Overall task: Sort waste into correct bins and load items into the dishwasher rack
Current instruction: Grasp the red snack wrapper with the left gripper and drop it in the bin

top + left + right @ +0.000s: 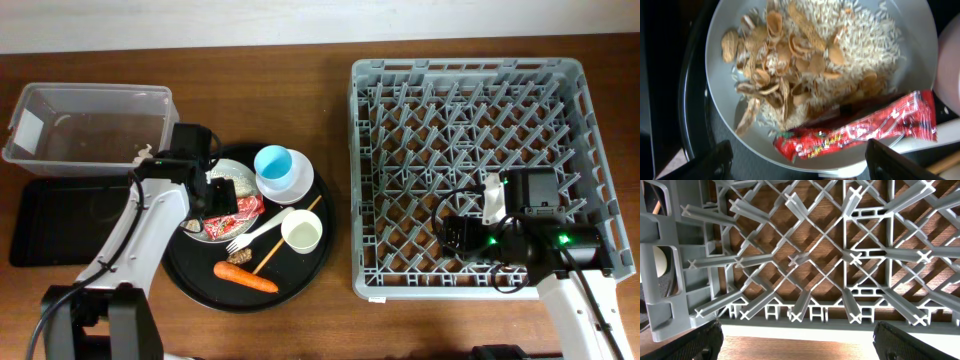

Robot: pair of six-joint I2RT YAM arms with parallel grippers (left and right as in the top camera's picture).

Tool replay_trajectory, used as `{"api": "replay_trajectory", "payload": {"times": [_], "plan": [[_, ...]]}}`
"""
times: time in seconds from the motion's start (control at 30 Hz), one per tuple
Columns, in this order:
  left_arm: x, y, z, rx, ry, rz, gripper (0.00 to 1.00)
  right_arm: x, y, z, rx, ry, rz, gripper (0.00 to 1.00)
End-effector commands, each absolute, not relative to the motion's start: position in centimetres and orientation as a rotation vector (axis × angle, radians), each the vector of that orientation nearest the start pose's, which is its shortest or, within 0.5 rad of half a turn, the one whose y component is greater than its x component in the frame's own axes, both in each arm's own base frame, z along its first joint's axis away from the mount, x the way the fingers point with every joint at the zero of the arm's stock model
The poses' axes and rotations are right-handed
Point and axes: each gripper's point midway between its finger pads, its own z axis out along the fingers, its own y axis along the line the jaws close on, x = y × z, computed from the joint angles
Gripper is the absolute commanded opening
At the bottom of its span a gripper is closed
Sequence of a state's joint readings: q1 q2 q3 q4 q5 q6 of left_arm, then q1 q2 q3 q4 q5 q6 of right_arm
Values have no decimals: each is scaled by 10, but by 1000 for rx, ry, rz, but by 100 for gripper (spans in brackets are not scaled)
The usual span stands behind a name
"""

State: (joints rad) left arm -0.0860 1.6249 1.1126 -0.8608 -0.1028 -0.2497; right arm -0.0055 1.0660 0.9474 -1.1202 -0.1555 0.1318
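Near the front edge of the table (338, 180), a big round black tray (305, 278) holds a carrot (246, 276) at its near rim, with a small brown lump (238, 259) just behind it. Farther in lie a white fork (255, 236) and a slanted chopstick (268, 258), and a cream cup (302, 231) stands upright beside them. On the tray's left side sits a plate (715, 95) heaped with crumbly food scraps (790, 55), a red wrapper (860, 130) lying across its near edge. The left claw (805, 162) hangs over this plate, its fingers wide apart and holding nothing. Behind, a light-blue cup (275, 162) rests in a white bowl (298, 182). The right claw (805, 345), also spread wide and empty, hovers over the front part of the grey rack (470, 68) on the table's right side. A flat black tray (60, 225) lies at the left edge, and a clear box (90, 96) stands in the far left corner.
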Motion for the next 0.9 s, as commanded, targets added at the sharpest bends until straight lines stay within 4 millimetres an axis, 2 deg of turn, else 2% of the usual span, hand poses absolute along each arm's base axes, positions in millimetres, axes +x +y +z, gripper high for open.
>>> {"api": "replay_trajectory", "payload": {"times": [0.0,0.07,0.13,0.27,0.43,0.47,0.57,0.6,0.67,0.73,0.87], "plan": [[318,-12,58,-223,2945,85,77,226,25,151,154,2788,237,99],[317,-19,52,-220,2969,32,70,226,25,151,155,2788,237,99],[315,-20,44,-221,2998,30,70,226,25,151,154,2788,237,99],[312,-20,33,-223,3034,39,62,226,25,151,155,2788,237,99],[313,-20,22,-223,3055,42,60,226,25,151,154,2788,237,99],[313,-20,21,-224,3058,44,56,226,25,151,155,2788,237,99],[315,-20,21,-223,3051,44,18,226,25,151,155,2791,237,99],[316,-20,22,-223,3049,43,8,225,25,150,155,2792,237,98],[320,-20,27,-224,3040,42,0,225,25,150,156,2792,237,99],[327,-20,37,-224,3029,38,0,225,25,150,155,2792,237,99],[341,-19,73,-224,3012,61,0,225,25,150,155,2792,237,99]]}}
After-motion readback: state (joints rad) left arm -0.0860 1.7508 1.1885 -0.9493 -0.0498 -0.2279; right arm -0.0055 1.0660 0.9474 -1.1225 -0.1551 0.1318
